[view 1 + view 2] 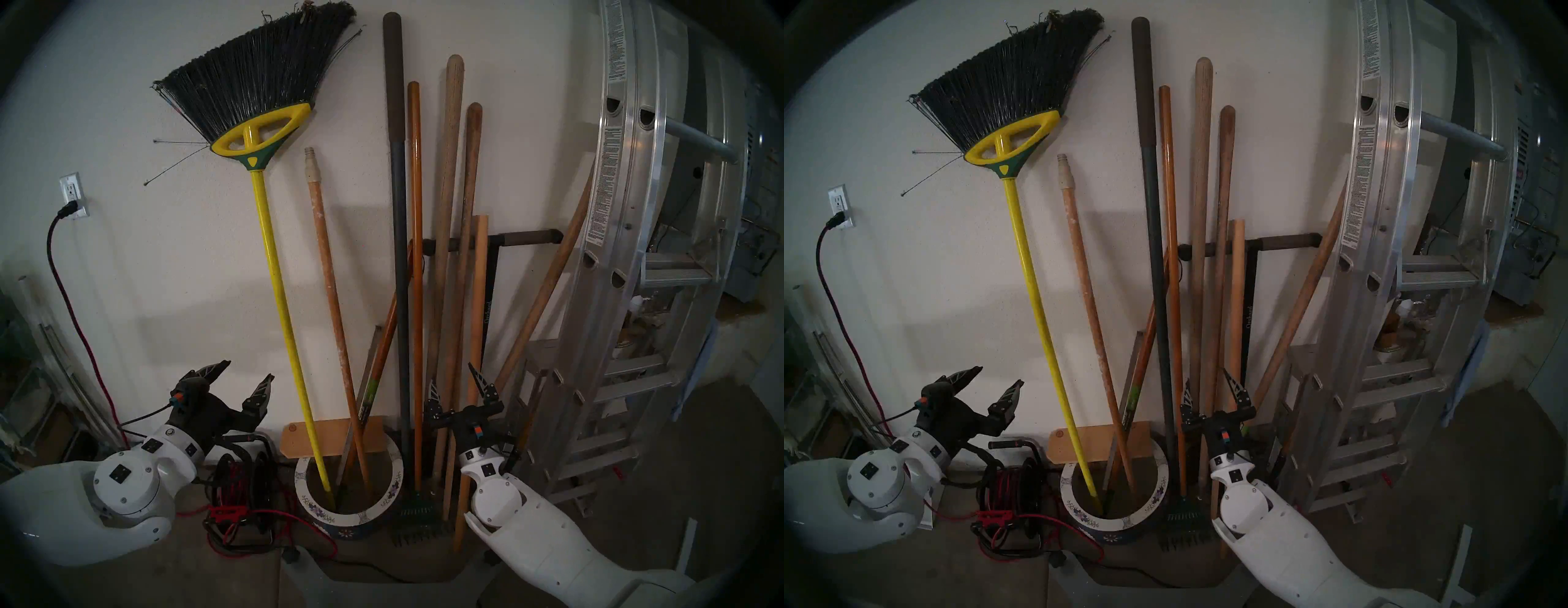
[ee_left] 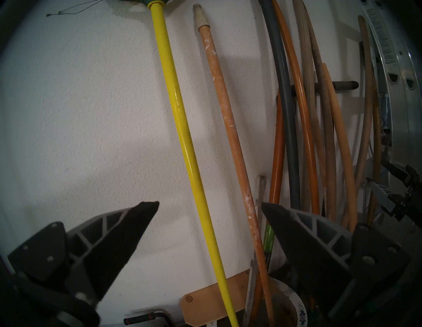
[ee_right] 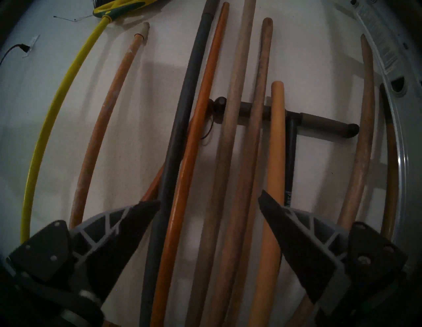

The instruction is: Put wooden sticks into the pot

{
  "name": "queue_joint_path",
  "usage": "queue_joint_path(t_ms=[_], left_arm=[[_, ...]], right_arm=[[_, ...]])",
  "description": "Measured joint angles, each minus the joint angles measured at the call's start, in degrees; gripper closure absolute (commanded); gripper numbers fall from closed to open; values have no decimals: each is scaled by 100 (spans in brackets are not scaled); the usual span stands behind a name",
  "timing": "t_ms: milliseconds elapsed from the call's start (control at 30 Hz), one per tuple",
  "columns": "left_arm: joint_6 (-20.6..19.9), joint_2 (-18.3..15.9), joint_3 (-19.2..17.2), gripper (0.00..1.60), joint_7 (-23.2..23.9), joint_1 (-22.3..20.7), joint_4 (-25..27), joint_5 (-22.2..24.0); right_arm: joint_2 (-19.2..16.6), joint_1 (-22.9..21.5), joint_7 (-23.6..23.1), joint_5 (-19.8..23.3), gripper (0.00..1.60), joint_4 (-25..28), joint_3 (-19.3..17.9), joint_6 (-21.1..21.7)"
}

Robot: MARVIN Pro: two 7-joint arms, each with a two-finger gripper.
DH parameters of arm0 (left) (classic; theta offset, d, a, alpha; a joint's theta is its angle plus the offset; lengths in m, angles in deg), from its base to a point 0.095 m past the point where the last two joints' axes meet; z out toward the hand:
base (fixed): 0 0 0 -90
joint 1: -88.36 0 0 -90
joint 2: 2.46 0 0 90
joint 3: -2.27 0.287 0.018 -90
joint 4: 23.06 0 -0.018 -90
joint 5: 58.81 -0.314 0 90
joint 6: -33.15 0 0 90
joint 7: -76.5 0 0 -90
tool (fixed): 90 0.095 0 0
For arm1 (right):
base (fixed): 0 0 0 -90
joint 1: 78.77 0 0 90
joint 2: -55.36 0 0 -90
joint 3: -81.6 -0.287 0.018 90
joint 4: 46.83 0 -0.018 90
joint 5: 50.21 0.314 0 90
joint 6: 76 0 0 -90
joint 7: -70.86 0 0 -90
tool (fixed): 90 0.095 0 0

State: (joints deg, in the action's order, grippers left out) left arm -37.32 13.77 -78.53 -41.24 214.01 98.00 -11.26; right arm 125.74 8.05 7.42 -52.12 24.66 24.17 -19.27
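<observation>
Right pincer [image 1: 458, 380]: spread wide, holding nothing.
Short stick [image 1: 477, 318]: just ahead, by the pincer's right finger, standing near upright outside the pot.
Speckled stick [image 1: 335, 305]: leans in the pot [image 1: 392, 492], off to the left.
Left pincer [image 1: 244, 378]: wide open, empty, farther off.
Room: other handles crowd the short stick's left; ladder [image 1: 615, 297] right.

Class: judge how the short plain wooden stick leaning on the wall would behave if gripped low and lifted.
The short stick looks stiff, so it probably won't bend. Gripped low, its length above would likely tip it sideways. Round and smooth, it might slip or roll.
</observation>
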Motion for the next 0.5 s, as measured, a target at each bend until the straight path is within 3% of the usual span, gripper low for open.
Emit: queue_joint_path(t_ms=[267,500], left_arm=[[-1,2,0,0,1,0,0,-2],[-2,4,-2,0,2,0,0,-2]], right_arm=[[-504,374,-418,390,0,709,-167,723],[-1007,543,-1168,1025,0,1372,-353,1570]])
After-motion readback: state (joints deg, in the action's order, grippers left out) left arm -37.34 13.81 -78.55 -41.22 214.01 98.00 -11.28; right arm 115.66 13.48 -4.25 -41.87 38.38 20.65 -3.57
